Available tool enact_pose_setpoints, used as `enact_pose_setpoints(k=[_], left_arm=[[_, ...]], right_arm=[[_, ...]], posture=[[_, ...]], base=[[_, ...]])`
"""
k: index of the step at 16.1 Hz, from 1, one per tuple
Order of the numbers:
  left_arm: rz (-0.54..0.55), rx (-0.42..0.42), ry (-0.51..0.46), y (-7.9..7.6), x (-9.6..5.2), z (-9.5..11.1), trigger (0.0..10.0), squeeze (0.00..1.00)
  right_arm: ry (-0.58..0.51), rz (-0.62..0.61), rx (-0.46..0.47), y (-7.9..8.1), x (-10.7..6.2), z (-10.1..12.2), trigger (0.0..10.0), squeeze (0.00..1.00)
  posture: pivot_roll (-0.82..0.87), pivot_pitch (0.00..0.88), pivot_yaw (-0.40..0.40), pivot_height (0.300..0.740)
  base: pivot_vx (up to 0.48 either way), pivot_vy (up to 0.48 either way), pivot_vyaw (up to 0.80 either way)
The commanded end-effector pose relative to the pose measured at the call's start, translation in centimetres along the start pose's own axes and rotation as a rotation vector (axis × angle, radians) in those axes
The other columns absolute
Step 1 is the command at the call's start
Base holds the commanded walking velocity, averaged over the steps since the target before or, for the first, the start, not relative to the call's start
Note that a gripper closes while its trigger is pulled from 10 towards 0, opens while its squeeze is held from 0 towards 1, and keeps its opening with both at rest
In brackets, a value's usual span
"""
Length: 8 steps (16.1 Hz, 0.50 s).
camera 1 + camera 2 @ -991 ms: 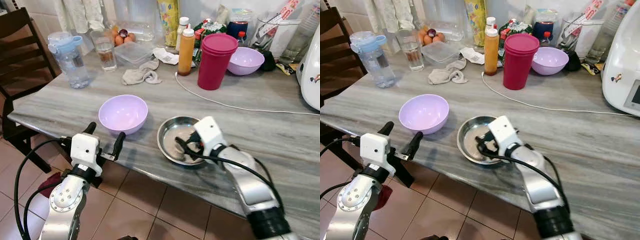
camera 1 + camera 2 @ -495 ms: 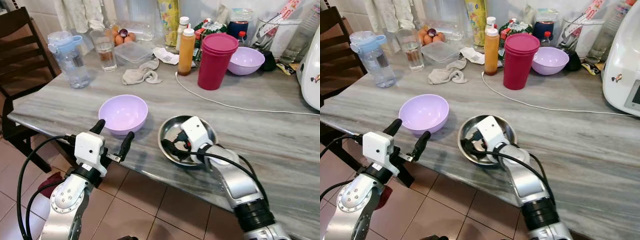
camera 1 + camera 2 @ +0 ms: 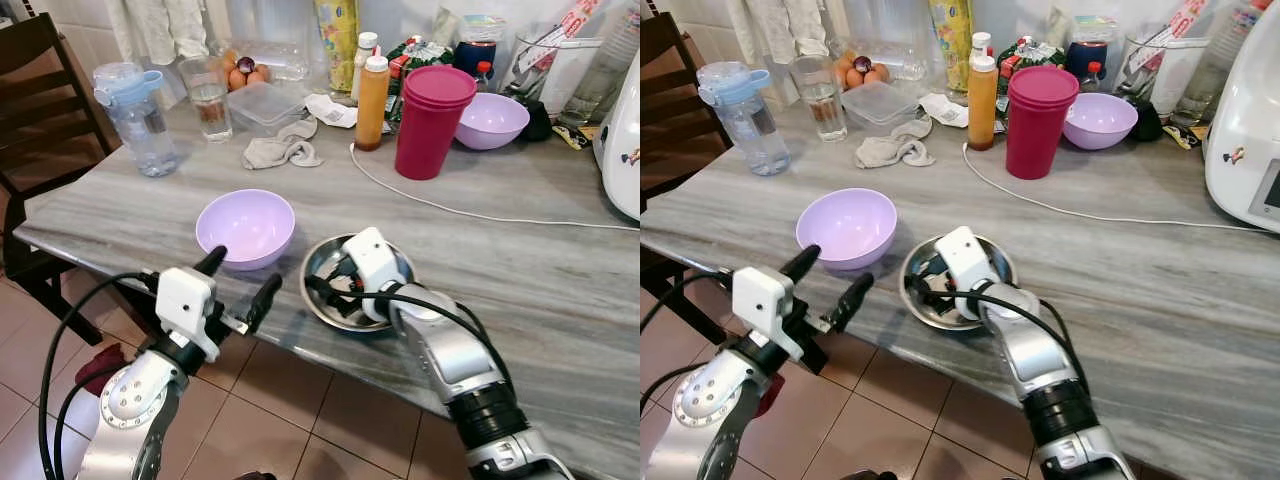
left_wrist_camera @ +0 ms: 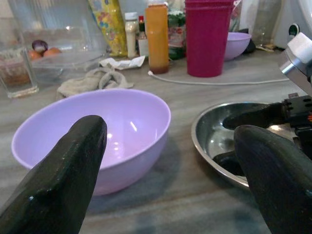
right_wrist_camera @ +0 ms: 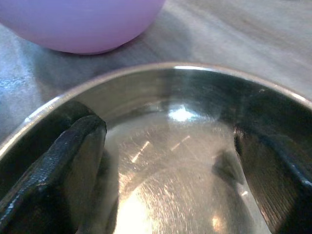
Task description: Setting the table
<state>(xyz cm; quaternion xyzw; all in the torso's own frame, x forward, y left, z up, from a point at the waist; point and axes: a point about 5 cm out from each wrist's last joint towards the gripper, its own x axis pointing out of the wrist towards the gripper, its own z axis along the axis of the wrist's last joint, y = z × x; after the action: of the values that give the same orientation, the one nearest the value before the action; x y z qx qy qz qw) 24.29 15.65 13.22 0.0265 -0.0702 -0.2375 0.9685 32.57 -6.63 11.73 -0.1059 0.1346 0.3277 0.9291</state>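
A steel bowl (image 3: 322, 262) sits near the front edge of the grey marble table (image 3: 560, 280), just right of a lilac bowl (image 3: 245, 225). My right gripper (image 3: 330, 278) reaches into the steel bowl, open, with its black fingers (image 5: 73, 161) spread against the inner wall (image 5: 180, 146). My left gripper (image 3: 243, 275) hovers open at the table's front edge, below the lilac bowl (image 4: 97, 131) and apart from it. Between its fingers (image 4: 63, 180) I see both bowls, the steel bowl (image 4: 209, 136) to the right.
Behind stand a stack of pink tumblers (image 3: 432, 120), a second lilac bowl (image 3: 490, 120), an orange bottle (image 3: 372, 102), a water bottle (image 3: 135, 118), a glass (image 3: 210, 98) and a crumpled cloth (image 3: 282, 150). A white cable (image 3: 450, 205) crosses the table. A dark chair (image 3: 40, 120) stands left, a white appliance (image 3: 622, 140) right.
The steel bowl has slid left toward the lilac bowl with my right gripper inside it. My left gripper has risen and moved right, closer to the table edge.
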Motion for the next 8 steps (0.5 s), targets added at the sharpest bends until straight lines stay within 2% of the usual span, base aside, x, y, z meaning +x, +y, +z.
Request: enact_pose_setpoints(k=[1, 6, 8], left_arm=[[-0.015, 0.008, 0.01, 0.1, -0.2, 0.1, 10.0, 0.0], [-0.031, -0.009, 0.018, -0.1, -0.4, 0.0, 10.0, 0.0], [-0.05, -0.03, 0.011, -0.1, -0.3, 0.1, 10.0, 0.0]], right_arm=[[-0.015, 0.007, 0.001, 0.2, 0.3, 0.5, 10.0, 0.0], [-0.056, -0.032, 0.003, -0.4, 0.2, 1.0, 10.0, 0.0], [-0.116, -0.091, 0.002, -1.5, -1.2, 1.4, 10.0, 0.0]], posture=[[-0.12, 0.097, 0.036, 0.74], [-0.12, 0.102, 0.033, 0.74], [-0.12, 0.103, 0.036, 0.74]], base=[[0.0, 0.0, 0.0], [0.0, 0.0, 0.0], [0.0, 0.0, 0.0]])
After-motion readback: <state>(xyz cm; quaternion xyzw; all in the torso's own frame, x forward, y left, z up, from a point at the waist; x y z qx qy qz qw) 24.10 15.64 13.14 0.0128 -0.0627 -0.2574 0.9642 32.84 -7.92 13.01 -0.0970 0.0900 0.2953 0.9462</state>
